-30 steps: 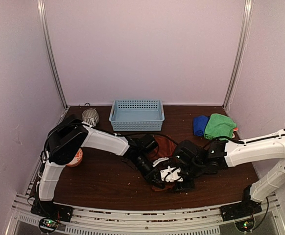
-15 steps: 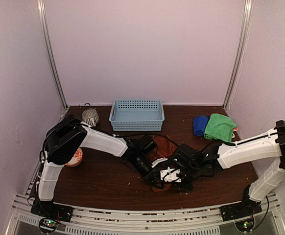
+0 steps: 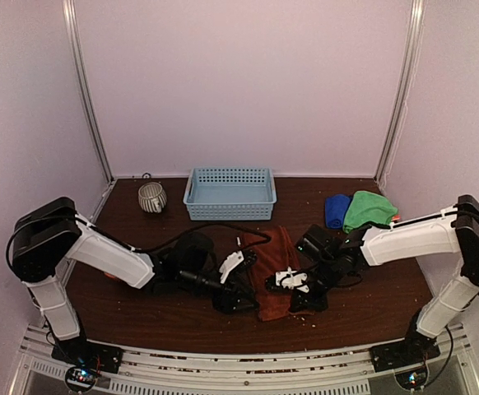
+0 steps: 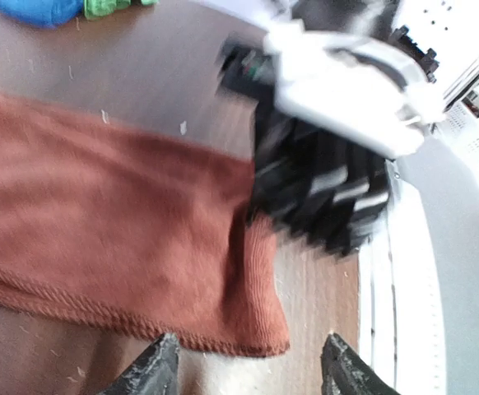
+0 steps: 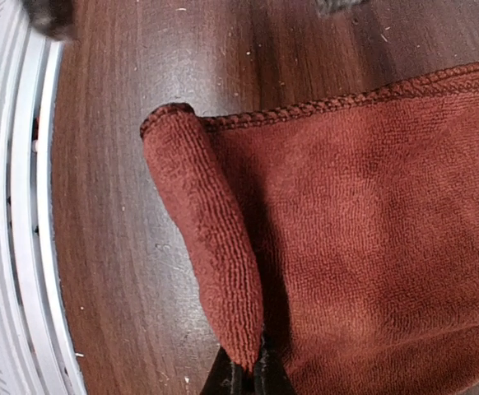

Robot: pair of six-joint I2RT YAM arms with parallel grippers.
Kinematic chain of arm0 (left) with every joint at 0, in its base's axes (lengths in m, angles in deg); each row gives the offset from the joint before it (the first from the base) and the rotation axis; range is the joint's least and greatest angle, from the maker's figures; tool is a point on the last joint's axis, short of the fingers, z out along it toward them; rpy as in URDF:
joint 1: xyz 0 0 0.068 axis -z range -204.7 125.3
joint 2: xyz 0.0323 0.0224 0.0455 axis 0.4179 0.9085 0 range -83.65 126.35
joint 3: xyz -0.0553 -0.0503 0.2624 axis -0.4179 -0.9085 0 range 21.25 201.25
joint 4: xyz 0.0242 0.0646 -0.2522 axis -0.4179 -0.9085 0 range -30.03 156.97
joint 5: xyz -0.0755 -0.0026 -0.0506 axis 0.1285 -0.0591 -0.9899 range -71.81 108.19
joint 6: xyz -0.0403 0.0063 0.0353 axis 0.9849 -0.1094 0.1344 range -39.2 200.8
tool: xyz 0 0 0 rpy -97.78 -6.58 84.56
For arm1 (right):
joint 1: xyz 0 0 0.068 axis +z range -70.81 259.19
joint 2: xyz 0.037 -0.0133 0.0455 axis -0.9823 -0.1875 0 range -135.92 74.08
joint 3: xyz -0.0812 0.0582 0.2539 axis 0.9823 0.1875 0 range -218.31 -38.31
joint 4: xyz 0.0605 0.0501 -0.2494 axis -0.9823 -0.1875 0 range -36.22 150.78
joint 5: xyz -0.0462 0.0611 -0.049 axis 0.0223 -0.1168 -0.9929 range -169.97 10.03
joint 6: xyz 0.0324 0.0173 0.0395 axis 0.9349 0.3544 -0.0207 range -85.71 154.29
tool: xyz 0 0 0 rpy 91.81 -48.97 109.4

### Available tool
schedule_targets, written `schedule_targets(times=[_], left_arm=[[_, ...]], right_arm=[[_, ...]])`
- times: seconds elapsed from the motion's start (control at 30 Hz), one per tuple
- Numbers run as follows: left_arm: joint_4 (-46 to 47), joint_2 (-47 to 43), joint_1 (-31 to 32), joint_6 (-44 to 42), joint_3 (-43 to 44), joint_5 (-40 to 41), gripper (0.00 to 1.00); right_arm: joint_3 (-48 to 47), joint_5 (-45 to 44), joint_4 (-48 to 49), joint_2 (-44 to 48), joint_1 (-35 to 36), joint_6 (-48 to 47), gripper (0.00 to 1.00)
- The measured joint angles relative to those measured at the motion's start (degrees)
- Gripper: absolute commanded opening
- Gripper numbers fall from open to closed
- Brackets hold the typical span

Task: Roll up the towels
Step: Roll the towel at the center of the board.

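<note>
Rust-red towel (image 3: 271,265) lies between the arms, its long axis running from front to back. Right gripper (image 5: 246,377) is pinched on the curled near-end lip (image 5: 206,239), seemingly at its right corner. Left gripper (image 4: 249,372) waits just left of the towel, fingers spread and empty.

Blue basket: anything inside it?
Nothing visible in the basket: only its pale blue floor shows from the top view. The strip of floor just behind its near wall is covered.

left tool (image 4: 252,372): jaws wide apart | right tool (image 5: 244,380): pinched shut on rust-red towel (image 5: 371,214) | arms (image 3: 404,240): both stretched low, inward
</note>
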Motion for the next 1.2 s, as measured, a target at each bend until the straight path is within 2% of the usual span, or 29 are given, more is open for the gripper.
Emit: schedule_targets(times=[0.2,0.33,0.63,0.93,1.0,1.2], left_arm=[[2.9,-5.1,4.6,-8.3,-0.3,7.8,0.55],[1.7,-3.4,6.9,-13.4,2.7,10.1,0.54],[-13.0,2.8,10.3,-24.3,14.4,15.9,0.54],[-21.6,9.6,10.4,-25.6,20.3,21.3,0.47],[-22.3,10.5,10.4,-25.6,20.5,21.5,0.43],[-23.9,11.3,10.4,-26.0,21.2,21.2,0.09]], right_arm=[[-5.5,8.4,-5.9,-6.5,-5.0,-1.8,0.0],[-9.9,14.5,-10.7,-12.3,-8.4,-3.8,0.0],[-17.3,22.6,-22.1,-20.6,-12.7,-8.6,0.0],[-18.2,24.7,-25.5,-22.7,-12.9,-9.7,0.0],[-18.3,25.1,-25.7,-23.2,-12.9,-9.7,0.0],[-19.4,25.8,-26.4,-24.4,-12.9,-9.5,0.0]])
